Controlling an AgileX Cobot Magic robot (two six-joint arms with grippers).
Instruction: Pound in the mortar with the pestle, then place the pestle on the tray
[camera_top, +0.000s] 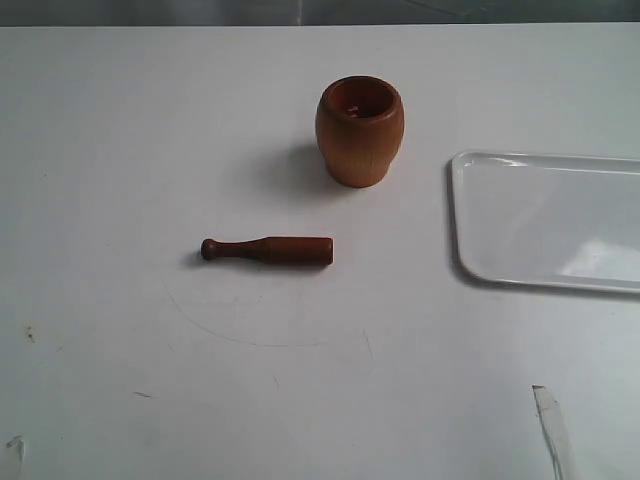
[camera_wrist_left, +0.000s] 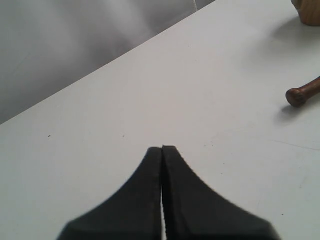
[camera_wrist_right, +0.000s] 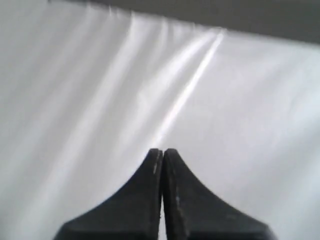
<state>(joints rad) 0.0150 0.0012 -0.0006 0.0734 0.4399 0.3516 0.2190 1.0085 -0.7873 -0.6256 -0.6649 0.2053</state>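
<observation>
Black L tool: fingers clenched flat together, nothing between them, over bare white tabletop. R tool: likewise clenched, empty, over a white surface w/ streaks of glare; cannot tell which surface.

Ext. view: faint curved scratch on tabletop, just in front of pestle. Pestle lies flat on tabletop approx. centre, knob end pointing left, thick end right, touching nothing. L wrist view catches its knob only, well apart from L tool.

Tray sits at right, partly cut off by frame edge, glossy, nothing on the visible part. Well apart from pestle.

Mortar furthest back, upright on tabletop, mouth up, reddish inside, behind and slightly right of pestle, near tray's far-left corner but not touching.
</observation>
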